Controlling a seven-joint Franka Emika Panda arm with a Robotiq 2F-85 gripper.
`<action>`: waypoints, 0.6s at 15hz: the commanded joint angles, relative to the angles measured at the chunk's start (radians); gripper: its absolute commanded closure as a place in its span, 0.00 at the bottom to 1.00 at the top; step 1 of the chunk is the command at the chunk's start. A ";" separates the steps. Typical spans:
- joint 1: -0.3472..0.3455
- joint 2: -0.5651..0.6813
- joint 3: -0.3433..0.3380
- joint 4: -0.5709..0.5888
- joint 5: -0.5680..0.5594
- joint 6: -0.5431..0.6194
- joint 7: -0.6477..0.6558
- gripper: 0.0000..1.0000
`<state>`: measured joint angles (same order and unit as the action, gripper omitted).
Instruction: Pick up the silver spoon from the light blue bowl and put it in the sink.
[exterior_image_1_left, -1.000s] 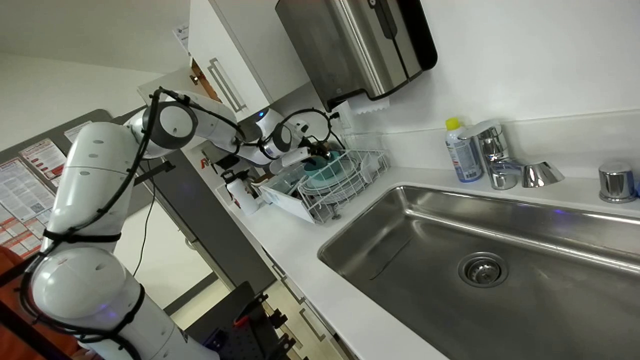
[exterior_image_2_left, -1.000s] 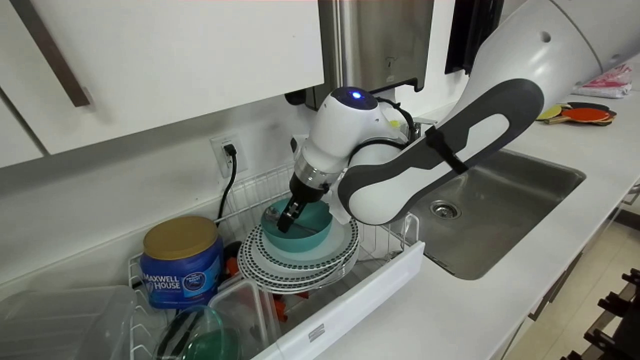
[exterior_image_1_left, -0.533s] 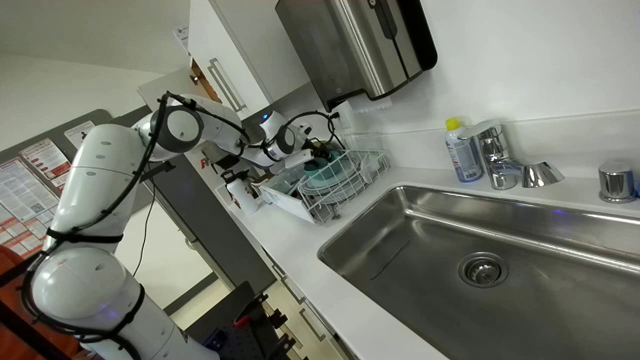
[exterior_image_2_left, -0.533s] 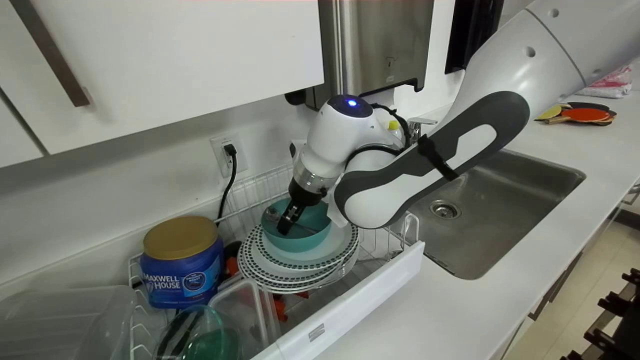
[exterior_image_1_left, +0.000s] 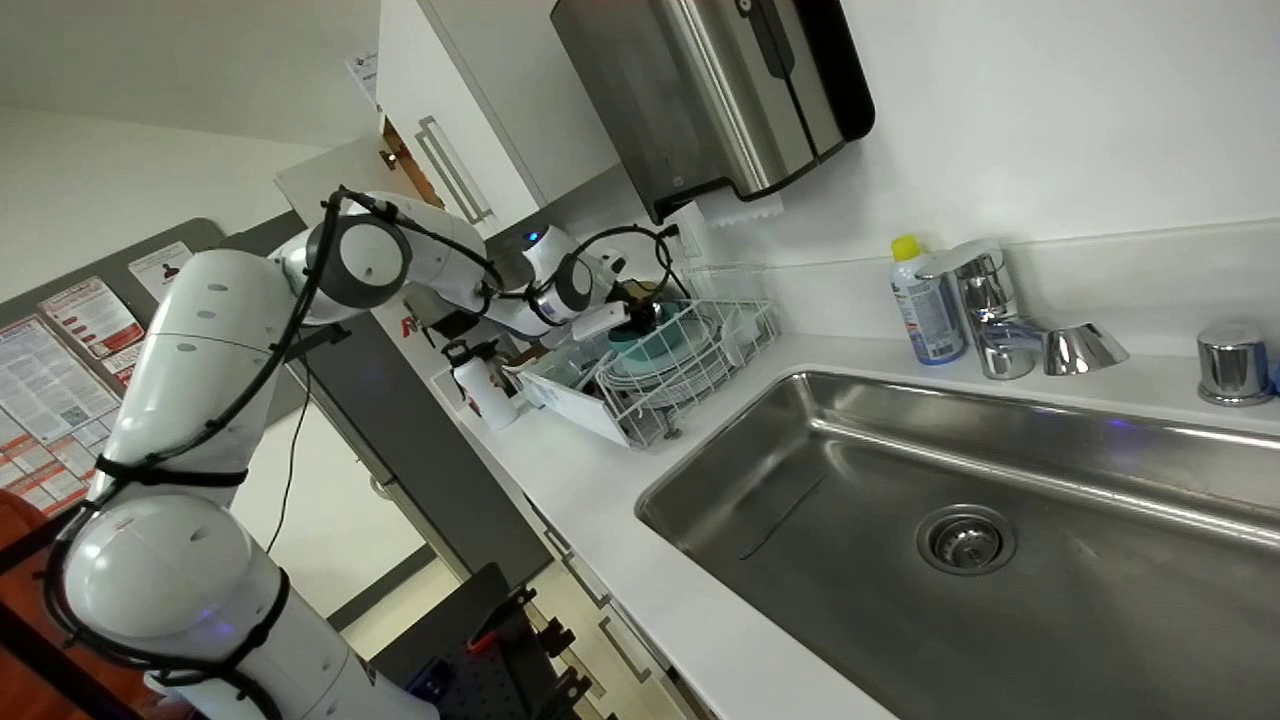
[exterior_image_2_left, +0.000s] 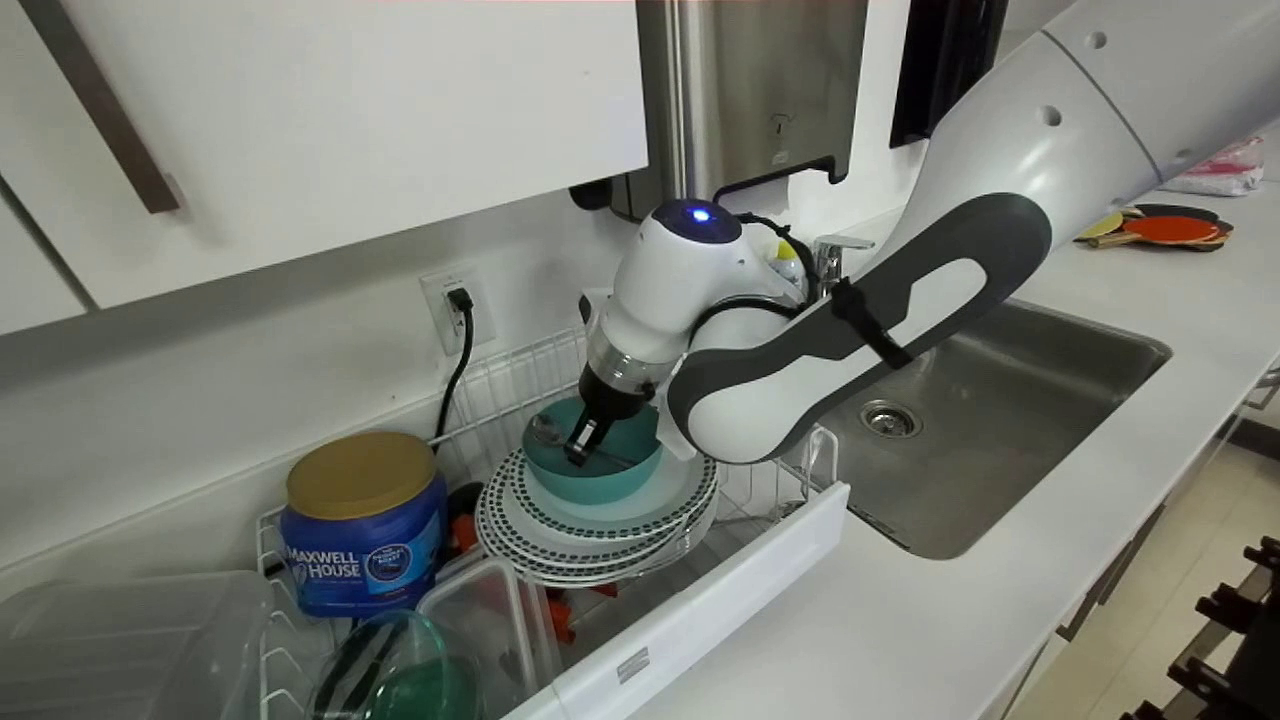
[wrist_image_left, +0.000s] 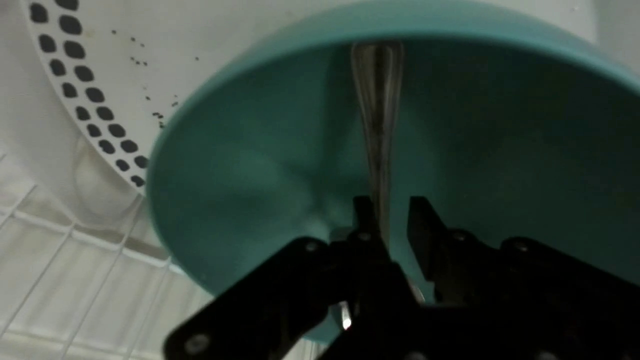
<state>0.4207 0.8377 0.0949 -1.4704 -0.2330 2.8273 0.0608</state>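
Claw (wrist_image_left: 391, 201), one, black: slanting down inside the rim of the light blue bowl (wrist_image_left: 225, 200); fingertips (wrist_image_left: 363, 215) partly spread, a narrow gap between them.
Silver spoon (wrist_image_left: 378, 90), one: in the bowl, its handle showing in that gap, nearer one fingertip, a sliver of room at the other. Contact, and whether the handle sits between the tips or just beneath them, cannot be told. Scoop end by the bowl's wall in an exterior view; handle end toward the opposite side.
Light blue bowl: upright on the patterned plates (exterior_image_2_left: 680, 488), its wall curving around the claw's tips.
Dish rack (exterior_image_2_left: 720, 602), white: carries the plates; front panel between them and the table (exterior_image_2_left: 860, 620), end wires between them and the sink (exterior_image_1_left: 1120, 610).
Coffee tub (exterior_image_2_left: 365, 560), blue with tan lid: beside the plates, on the side away from the sink.
Cabinet (exterior_image_2_left: 350, 110), white: lower edge above the rack, higher than the claw.
Sink, steel, let into the table: a strip of table parts its rim from the rack; drain (exterior_image_1_left: 967, 540) in the floor.
Faucet (exterior_image_1_left: 990, 320), chrome, and spray bottle (exterior_image_1_left: 925, 315), yellow cap: behind the sink's back rim.
Dispenser (exterior_image_1_left: 700, 100), steel: on the wall, higher than both.
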 joint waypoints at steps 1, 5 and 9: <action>0.001 -0.021 -0.002 0.007 0.014 -0.044 -0.020 1.00; 0.002 -0.068 -0.014 -0.032 0.026 -0.036 0.017 0.98; -0.005 -0.115 -0.027 -0.063 0.063 -0.033 0.066 0.98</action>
<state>0.4167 0.7949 0.0817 -1.4741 -0.2015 2.8270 0.0868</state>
